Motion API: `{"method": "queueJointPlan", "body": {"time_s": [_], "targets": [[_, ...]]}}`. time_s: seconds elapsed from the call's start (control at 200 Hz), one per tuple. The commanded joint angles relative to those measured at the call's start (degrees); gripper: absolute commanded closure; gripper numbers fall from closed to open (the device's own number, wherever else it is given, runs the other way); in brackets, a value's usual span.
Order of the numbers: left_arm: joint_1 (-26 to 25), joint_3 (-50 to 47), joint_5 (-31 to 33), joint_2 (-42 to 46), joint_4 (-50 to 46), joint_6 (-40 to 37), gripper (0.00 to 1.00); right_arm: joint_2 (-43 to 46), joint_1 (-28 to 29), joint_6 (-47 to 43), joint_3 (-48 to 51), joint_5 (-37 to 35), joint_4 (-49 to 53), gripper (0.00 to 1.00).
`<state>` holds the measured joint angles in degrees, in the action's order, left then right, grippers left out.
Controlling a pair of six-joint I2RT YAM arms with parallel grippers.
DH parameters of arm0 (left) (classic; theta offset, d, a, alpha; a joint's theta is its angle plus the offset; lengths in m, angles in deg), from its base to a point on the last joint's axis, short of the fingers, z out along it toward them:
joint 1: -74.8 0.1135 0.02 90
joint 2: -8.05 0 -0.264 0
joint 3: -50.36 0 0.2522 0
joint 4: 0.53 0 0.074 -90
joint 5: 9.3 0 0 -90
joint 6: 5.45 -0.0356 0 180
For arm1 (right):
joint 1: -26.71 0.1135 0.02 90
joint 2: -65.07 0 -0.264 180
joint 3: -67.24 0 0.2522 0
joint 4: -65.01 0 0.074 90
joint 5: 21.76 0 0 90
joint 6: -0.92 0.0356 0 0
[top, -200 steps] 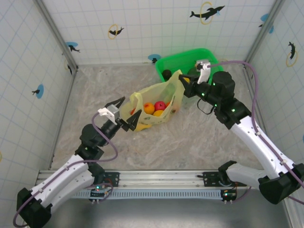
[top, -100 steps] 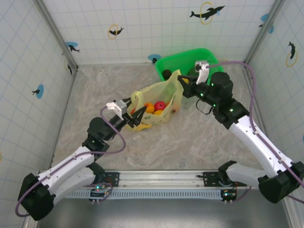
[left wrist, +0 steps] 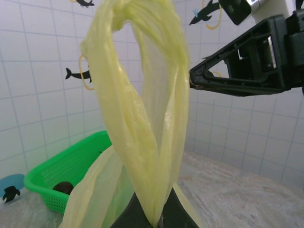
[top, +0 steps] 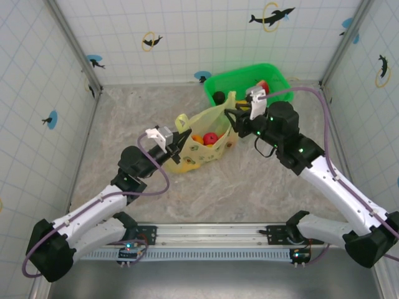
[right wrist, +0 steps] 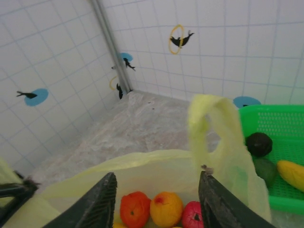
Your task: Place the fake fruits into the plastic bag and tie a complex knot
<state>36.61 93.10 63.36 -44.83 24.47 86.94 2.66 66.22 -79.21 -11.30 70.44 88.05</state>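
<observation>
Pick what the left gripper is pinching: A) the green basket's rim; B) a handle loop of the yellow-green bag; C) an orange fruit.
B: the left gripper is closed on the base of a handle loop of the plastic bag, which rises from its fingertips.

No writing, label or number seems legible on anything here.

Bright green rigid basket sits at the far right of the beige marbled tabletop, white tiled walls carry dolphin stickers, metal rail along near edge.
</observation>
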Motion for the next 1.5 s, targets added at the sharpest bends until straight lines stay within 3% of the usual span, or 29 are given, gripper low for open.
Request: {"method": "queueJointPlan", "body": {"time_s": [0.0,0.17,0.38,0.545,0.631,0.741,0.776,0.846,0.916,0.976,1.121,1.276,1.496], "targets": [[0.3,1.5,-4.4,0.2,-1.6,-2.8,1.0,1.0,4.9,-10.3,-4.9,-1.3,1.8,0.45],[0.3,2.0,-6.7,0.1,-3.0,-3.9,1.0,-5.4,11.9,-13.1,-12.5,2.9,5.7,0.44],[0.3,3.0,-8.9,-0.5,-5.3,-4.6,1.0,-14.5,14.0,-9.8,-19.9,14.4,8.3,0.38],[0.3,3.0,-9.9,-0.5,-5.5,-4.7,1.0,-17.7,14.5,-10.0,-21.6,12.7,9.4,0.41],[0.3,3.0,-10.0,-0.4,-5.8,-4.9,1.0,-18.0,14.5,-9.8,-21.3,12.0,9.0,0.57],[0.3,2.6,-8.9,-0.3,-5.7,-5.1,1.0,-17.5,14.5,-8.1,-20.1,11.4,6.2,0.93],[0.3,2.0,-7.9,-0.4,-4.9,-4.6,0.89,-17.0,14.5,-6.9,-19.1,10.8,4.4,0.98],[0.3,0.3,-5.5,-0.6,-1.3,-2.2,0.62,-15.5,14.1,-3.1,-15.7,8.9,-1.0,1.0],[0.3,-1.9,-2.9,-1.5,3.8,0.5,0.49,-14.1,13.4,1.9,-12.5,7.4,-6.8,1.0],[0.3,-3.0,0.0,-2.9,7.5,3.5,0.43,-13.2,12.8,5.8,-10.0,6.2,-11.1,1.0],[0.0,-5.4,5.3,-5.6,16.9,5.3,0.39,-12.1,12.5,10.5,-6.4,4.4,-18.0,1.0],[-0.4,-5.8,6.0,-8.6,23.2,3.9,0.38,-11.2,12.4,14.7,-2.4,2.1,-23.5,1.0],[-0.6,-5.3,1.7,-13.4,29.4,2.0,0.41,-11.8,12.2,18.4,-0.4,1.5,-27.8,1.0]]}}
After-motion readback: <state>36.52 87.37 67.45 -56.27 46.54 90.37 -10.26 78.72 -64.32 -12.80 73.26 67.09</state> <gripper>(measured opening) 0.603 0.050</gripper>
